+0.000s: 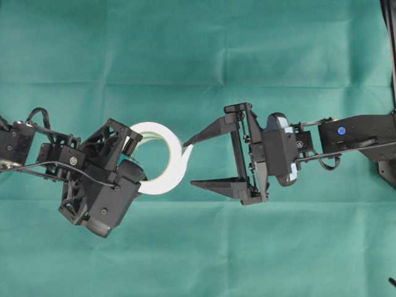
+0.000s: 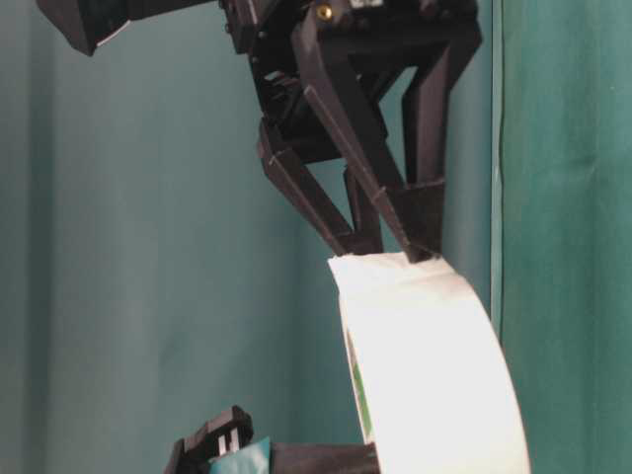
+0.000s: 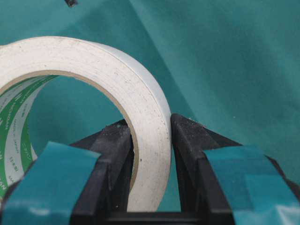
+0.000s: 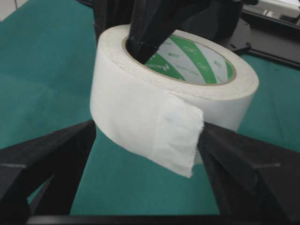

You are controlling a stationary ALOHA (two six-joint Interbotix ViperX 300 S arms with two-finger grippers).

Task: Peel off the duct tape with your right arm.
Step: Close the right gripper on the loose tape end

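A: Black fingers (image 3: 112, 164) w/ teal pads sit closest in the left wrist view. Left hand (image 1: 127, 162) is pinching the wall of the duct tape (image 1: 162, 162), one finger inside the ring, one outside.

B: Where's the roll overall?

A: Overhead, just left of center, abt 9 o'clock from the middle, held off the green cloth (image 1: 198, 55) that covers the surface. Ring's opening faces up at the camera; white outside, green-striped print on the inner core.

B: And the loose tab?

A: Tab (image 4: 180, 140) sticks out on the roll's right side, roughly 3 o'clock on the ring overhead. Ragged edge, lifted a bit off the wrap.

B: Right side then?

A: Right hand (image 1: 193, 162) comes in from 3 o'clock, its two pointed fingers spread wide, not gripping anything. Upper fingertip (image 1: 189, 142) is right at the tab; can't tell if it's touching. Lower finger is apart from the roll, nr 5 o'clock of the ring. Right wrist view: tab hangs between the two fingers.

B: Right arm (image 1: 359, 139)?

A: Runs off the right edge overhead, blue dot on the housing.
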